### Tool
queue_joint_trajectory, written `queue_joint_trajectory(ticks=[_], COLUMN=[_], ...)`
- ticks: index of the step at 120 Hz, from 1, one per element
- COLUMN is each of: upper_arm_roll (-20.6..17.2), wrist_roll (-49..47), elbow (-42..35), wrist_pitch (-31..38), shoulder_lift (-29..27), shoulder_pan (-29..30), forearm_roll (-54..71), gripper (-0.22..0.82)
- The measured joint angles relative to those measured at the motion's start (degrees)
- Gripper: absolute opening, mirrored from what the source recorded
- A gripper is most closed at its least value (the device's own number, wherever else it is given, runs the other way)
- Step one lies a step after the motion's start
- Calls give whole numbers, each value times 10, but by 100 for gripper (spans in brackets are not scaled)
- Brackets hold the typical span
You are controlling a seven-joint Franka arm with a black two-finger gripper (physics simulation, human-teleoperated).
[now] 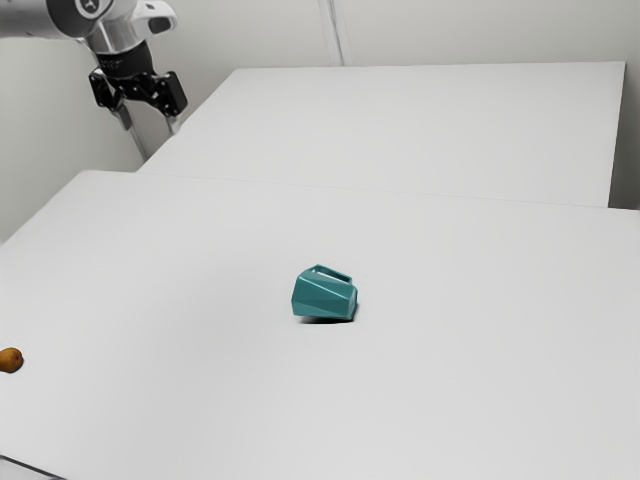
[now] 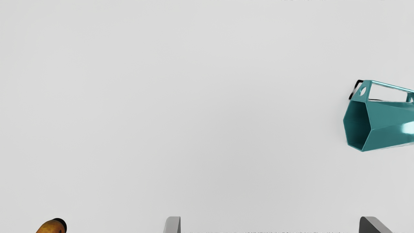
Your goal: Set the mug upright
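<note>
Sideways on the table (image 1: 200, 400) lies a teal faceted mug (image 1: 325, 297), well away from the gripper (image 1: 149, 122), whose fingers stand wide apart.

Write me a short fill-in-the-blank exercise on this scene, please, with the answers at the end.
1. The teal mug is not upright but lies on its ____.
2. The slotted loop joined to the mug's body is its ____.
3. The gripper is ____, its fingers wide apart.
4. The orange-brown item sits at the exterior view's ____ edge.

Missing words: side; handle; open; left.
</note>
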Motion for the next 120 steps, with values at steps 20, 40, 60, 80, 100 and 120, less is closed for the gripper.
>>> queue_joint_trajectory(ticks=[20, 40, 60, 80, 100, 120], upper_arm_roll=[10, 15, 15, 15, 12, 9], wrist_roll=[4, 36, 122, 212, 284, 341], elbow=[-36, -214, -396, -433, -448, -447], wrist_pitch=[18, 101, 188, 232, 241, 244], shoulder_lift=[-2, -10, 0, 19, 59, 78], shoulder_pan=[0, 46, 60, 56, 56, 56], forearm_roll=[-54, -239, -472, -606, -683, -733], gripper=[60, 60, 60, 60, 60, 60])
